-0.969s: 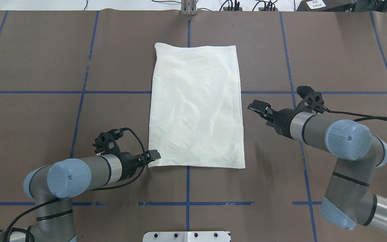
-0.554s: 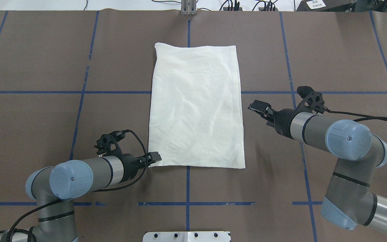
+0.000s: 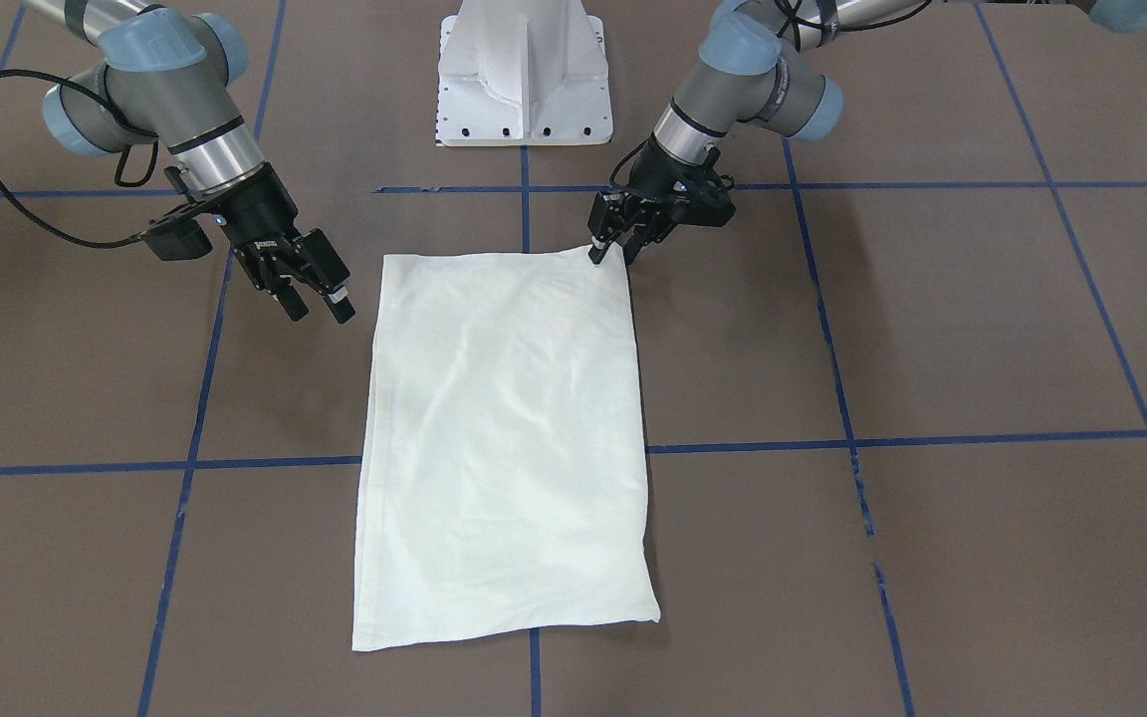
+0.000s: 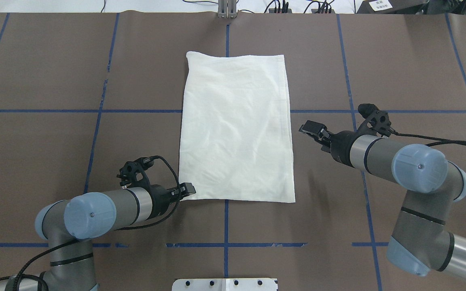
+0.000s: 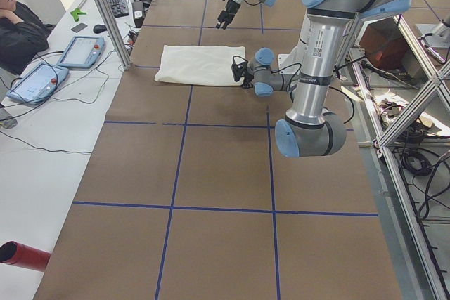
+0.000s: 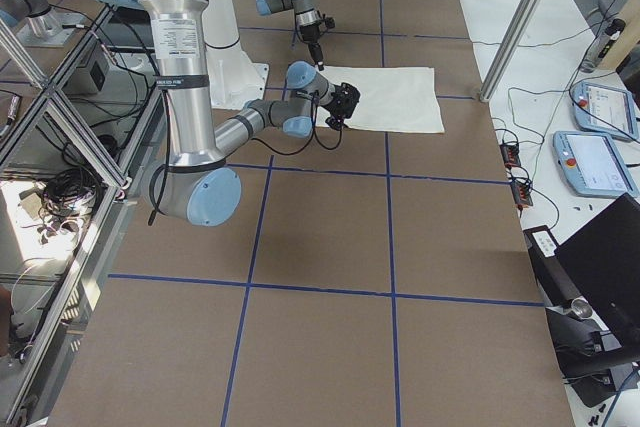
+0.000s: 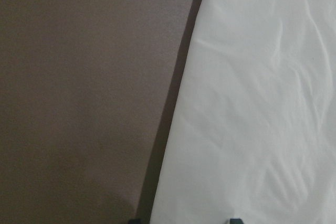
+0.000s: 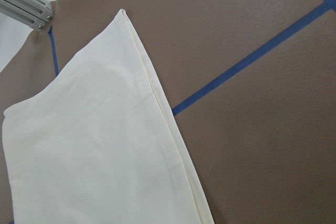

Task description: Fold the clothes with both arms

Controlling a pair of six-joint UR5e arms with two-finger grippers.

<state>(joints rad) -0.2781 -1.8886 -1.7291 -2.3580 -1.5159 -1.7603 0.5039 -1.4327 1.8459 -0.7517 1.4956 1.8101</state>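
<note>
Shirt (image 4: 235,129) is lying flat mid-table (image 4: 55,60), folded into a tall rectangle w/ the plain cream side up, no print showing. Its long axis is running near-to-far from the robot, and a few soft wrinkles are crossing the middle. L gripper (image 4: 188,188) is sitting low at the shirt's near-left corner, arm coming in from the near left. In the L wrist cam the fingertips (image 7: 235,220) are showing well apart at the bottom edge, one over cloth, the other at the cloth's edge by the bare brown surface. So the pincer is standing wide and straddling the left edge, not clamping anything. Can't tell if the tips are touching the fabric. R gripper (image 4: 309,128) is hovering just off the shirt's right edge, about halfway along its length, clear of the cloth. In the front cam its jaws are spread wide and pointing down, holding nothing. The R wrist cam is looking along that right edge: stacked layers w/ a stitched hem, and blue tape line (image 8: 252,56) is running up to the cloth. White pedestal base (image 3: 524,70) is sitting at the near table edge, between the two arms.
</note>
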